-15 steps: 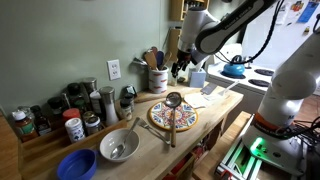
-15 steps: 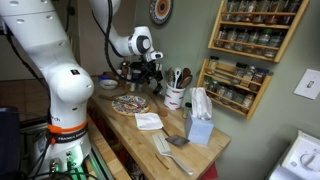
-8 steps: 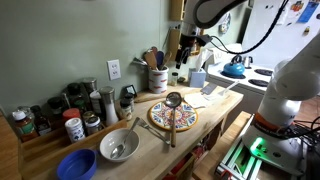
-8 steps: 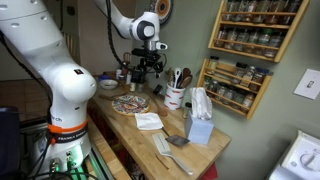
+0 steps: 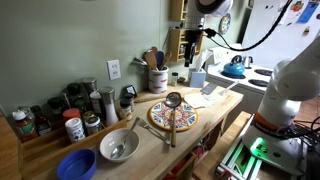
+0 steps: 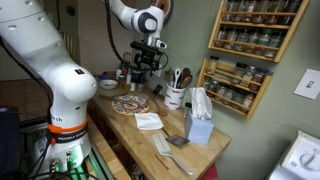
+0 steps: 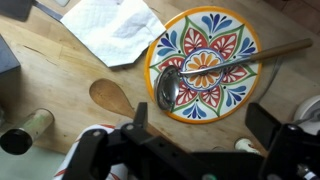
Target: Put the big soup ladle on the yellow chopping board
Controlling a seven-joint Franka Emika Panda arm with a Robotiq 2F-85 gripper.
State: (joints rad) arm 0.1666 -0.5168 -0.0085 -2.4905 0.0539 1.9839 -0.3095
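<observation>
The jaws stand wide apart and grasp nothing. In the wrist view they frame the lower edge of the picture, with clear air between them and the bench (image 7: 55, 75) far below. We read this height as deliberate: the arm (image 5: 205, 15) hangs well above the yellow chopping board (image 7: 222, 28), so nothing on it can be knocked.

Straight below the jaws lies the big soup ladle (image 7: 225, 68). Its dark bowl rests inside the board's rim and its tan handle runs across the painted pattern and out past the opposite rim. In an exterior view the ladle (image 5: 172, 108) shows the same way, bowl on the board (image 5: 157, 116) and handle reaching beyond it toward the bench's front edge. The board carries the heavy bowl end, so we judge that the ladle sits steady even with its handle overhanging. We also judge the task as good as done, with only a retreat left.

Just beside the board, on the bowl's side, a wooden spoon (image 7: 110, 97) lies flat on the bench, apart from the rim. A white paper napkin (image 7: 112, 28) is spread near the board too, one corner touching it. Further from the board, in an exterior view, a utensil crock (image 5: 157, 78) stands behind it against the wall, and a grey bowl (image 5: 118, 146) holding a small spoon sits well apart along the bench.
</observation>
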